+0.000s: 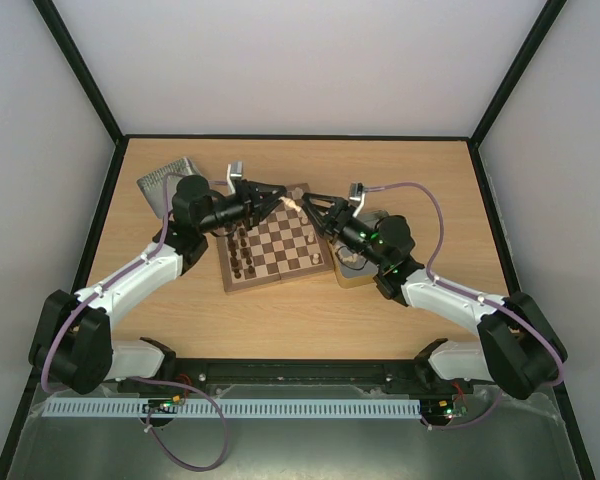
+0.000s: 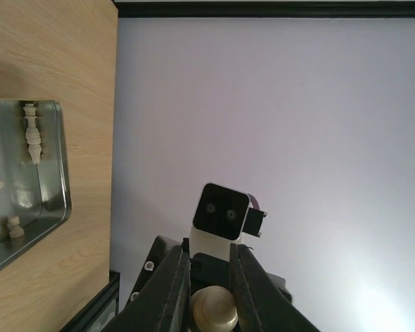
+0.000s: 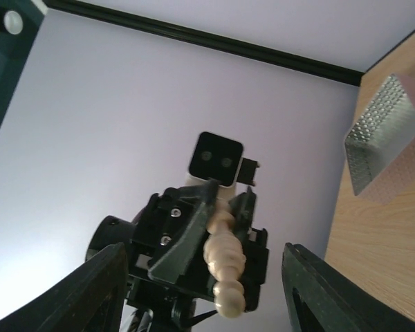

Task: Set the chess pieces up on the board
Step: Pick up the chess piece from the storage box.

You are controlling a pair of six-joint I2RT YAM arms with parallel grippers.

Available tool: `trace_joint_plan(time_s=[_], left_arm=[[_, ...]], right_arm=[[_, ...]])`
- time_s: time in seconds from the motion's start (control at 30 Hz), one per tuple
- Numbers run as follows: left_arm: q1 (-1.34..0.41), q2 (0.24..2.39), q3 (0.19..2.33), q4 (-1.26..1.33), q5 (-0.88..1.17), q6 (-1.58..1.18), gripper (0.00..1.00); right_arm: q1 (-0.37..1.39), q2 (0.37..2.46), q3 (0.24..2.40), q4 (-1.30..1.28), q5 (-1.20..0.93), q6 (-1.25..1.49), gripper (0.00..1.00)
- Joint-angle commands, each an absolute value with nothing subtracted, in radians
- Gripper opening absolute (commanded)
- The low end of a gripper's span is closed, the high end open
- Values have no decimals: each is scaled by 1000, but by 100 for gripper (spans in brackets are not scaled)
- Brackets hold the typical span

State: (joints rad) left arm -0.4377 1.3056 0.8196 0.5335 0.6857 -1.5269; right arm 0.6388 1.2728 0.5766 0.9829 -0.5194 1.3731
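Above the far edge of the board (image 1: 280, 278) my two grippers meet tip to tip. My left gripper (image 1: 283, 200) (image 2: 209, 250) is shut on a cream chess piece (image 1: 292, 202) (image 2: 213, 309), gripping it near its round base. In the right wrist view the same piece (image 3: 225, 263) sticks out of the left fingers towards me, slender and knobbed. My right gripper (image 1: 310, 207) (image 3: 204, 252) is open, with a wide finger on either side of the piece and not touching it. Dark pieces (image 1: 242, 250) stand along the board's left side.
A shiny metal tin (image 1: 170, 181) (image 2: 52, 173) (image 3: 386, 138) lies at the far left of the table. A tan box (image 1: 352, 272) sits right of the board, partly under the right arm. Black-framed walls enclose the table.
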Motion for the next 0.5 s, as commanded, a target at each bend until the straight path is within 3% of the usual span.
trace_joint_plan(time_s=[0.0,0.2,0.47], left_arm=[[-439,1308,828,575,667,-1540,2],[-439,1326,833,585,665,-1543,3],[-439,1329,828,602,669,-1557,2]], right_arm=[[648,1248,576,917,-507,1355,57],[655,1267,592,911,-536,1353,45],[659,1300,629,915,-565,1360,39]])
